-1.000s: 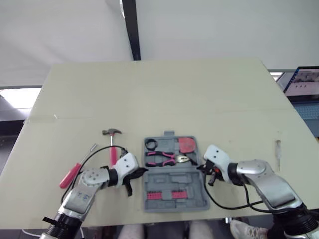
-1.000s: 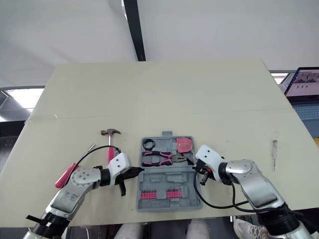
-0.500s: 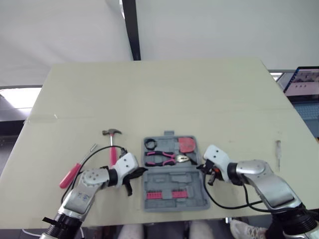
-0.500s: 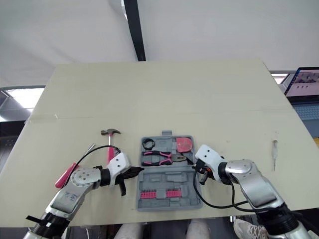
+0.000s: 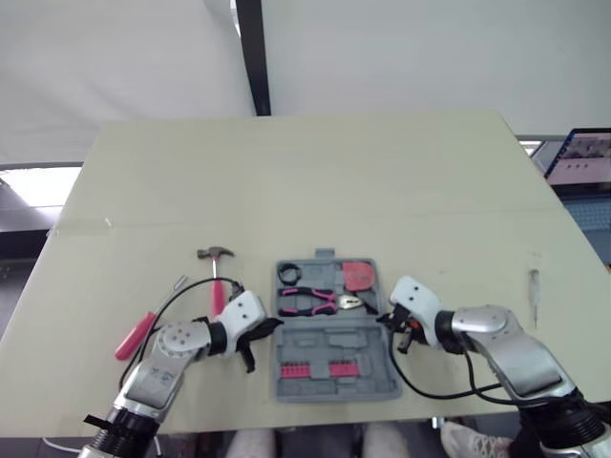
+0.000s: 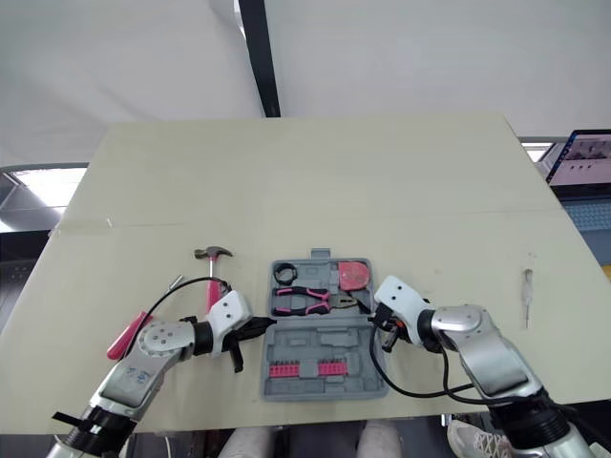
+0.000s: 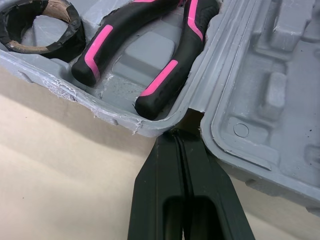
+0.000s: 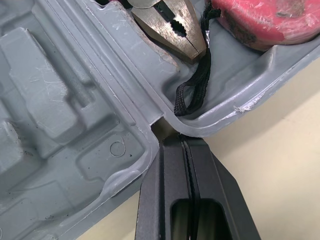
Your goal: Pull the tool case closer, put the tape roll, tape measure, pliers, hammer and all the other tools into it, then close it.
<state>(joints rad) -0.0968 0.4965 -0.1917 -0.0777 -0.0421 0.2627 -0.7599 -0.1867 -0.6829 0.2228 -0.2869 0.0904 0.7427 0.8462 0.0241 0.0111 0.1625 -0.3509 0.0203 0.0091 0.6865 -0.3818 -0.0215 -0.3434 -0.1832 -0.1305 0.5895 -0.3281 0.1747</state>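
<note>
At the near middle of the table (image 5: 334, 181), your tool case (image 5: 336, 342) lies open, with the tape roll (image 5: 288, 274), pliers (image 5: 320, 302) and tape measure (image 5: 360, 276) in its far half. Hammer (image 5: 216, 277) lies just left of it, red-handled screwdriver (image 5: 134, 334) further left. Your left gripper (image 7: 182, 142) has its fingers pressed together, tips at the hinge notch on the case's left edge; your right gripper (image 8: 175, 142) is pressed together too, at the right-edge notch.
</note>
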